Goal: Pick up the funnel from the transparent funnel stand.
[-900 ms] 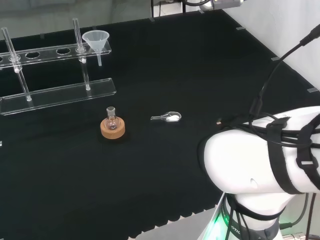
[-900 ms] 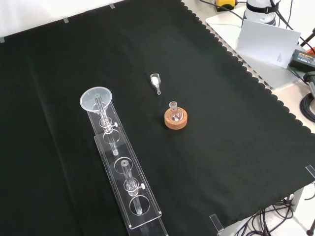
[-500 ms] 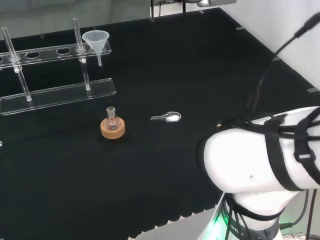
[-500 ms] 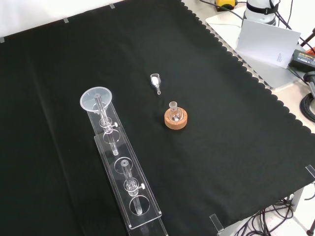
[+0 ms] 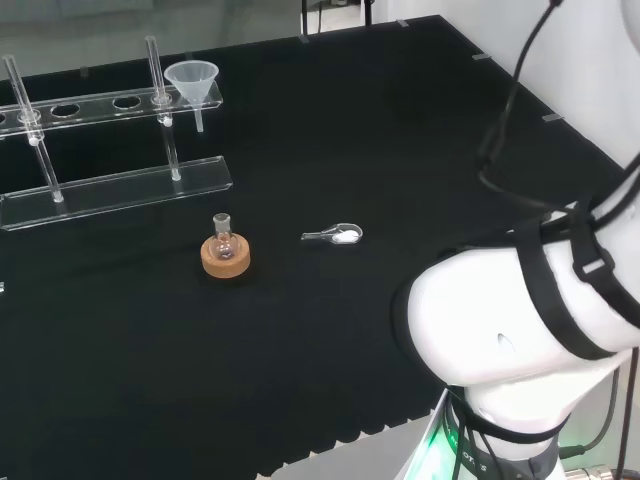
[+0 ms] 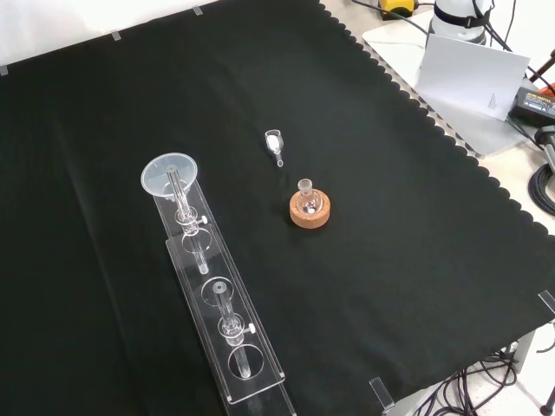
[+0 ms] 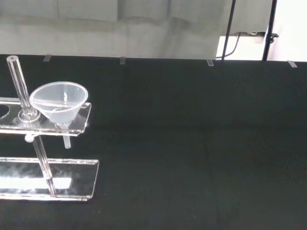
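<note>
A clear funnel [image 5: 192, 80] sits upright in the end hole of the transparent funnel stand [image 5: 110, 185], at the back left of the head view. In the front view the funnel [image 6: 169, 173] rests at the stand's [image 6: 227, 347] far end. The wrist view looks across the cloth at the funnel [image 7: 58, 102] in the stand's upper shelf [image 7: 43, 125], with its stem hanging below the shelf. The arm's white links fill the head view's lower right.
A small round flask [image 5: 224, 240] stands on a cork ring [image 5: 225, 260] mid-cloth. A clear scoop with white powder [image 5: 338, 235] lies to its right in the head view. Two upright rods [image 5: 160, 100] carry the stand's shelf. The cloth's scalloped edge [image 6: 451, 139] runs along the right of the front view.
The arm's white links have shifted and turned in the head view, and the cables have swung upward. Funnel, stand, flask and scoop have not moved.
</note>
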Robot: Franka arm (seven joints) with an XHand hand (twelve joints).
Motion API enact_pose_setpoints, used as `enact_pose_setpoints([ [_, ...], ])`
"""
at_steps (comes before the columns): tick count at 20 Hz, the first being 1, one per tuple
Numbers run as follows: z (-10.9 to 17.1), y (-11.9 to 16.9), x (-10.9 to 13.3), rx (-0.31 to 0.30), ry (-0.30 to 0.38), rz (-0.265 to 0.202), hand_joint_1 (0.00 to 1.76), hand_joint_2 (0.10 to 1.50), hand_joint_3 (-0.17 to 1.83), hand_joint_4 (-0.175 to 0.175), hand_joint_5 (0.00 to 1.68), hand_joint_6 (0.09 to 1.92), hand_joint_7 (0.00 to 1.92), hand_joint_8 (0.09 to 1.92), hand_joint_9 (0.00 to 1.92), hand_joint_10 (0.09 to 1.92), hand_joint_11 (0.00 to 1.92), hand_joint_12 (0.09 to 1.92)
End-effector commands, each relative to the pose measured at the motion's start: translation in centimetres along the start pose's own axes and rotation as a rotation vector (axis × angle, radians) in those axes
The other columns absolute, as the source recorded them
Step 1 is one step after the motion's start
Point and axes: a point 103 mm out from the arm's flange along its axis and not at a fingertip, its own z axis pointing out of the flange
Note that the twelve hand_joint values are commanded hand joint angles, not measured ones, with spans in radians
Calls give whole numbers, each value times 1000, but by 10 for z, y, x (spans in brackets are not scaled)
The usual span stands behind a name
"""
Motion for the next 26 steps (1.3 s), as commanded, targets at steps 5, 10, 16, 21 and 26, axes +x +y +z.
enact_pose_setpoints([
  [5,5,61,36,-3,22,-55,315,610,33,45,0,87,0,87,0,87,0,87],
  [10,18,84,42,12,14,-37,319,616,34,39,0,87,0,87,0,87,0,87],
  [16,32,109,50,13,46,-84,362,641,43,31,0,87,0,87,0,87,0,87],
  [21,44,125,56,13,42,-116,411,666,51,26,0,87,0,87,0,87,6,87],
  [26,58,138,68,33,-8,-91,382,664,17,23,0,87,2,87,0,87,13,224],
])
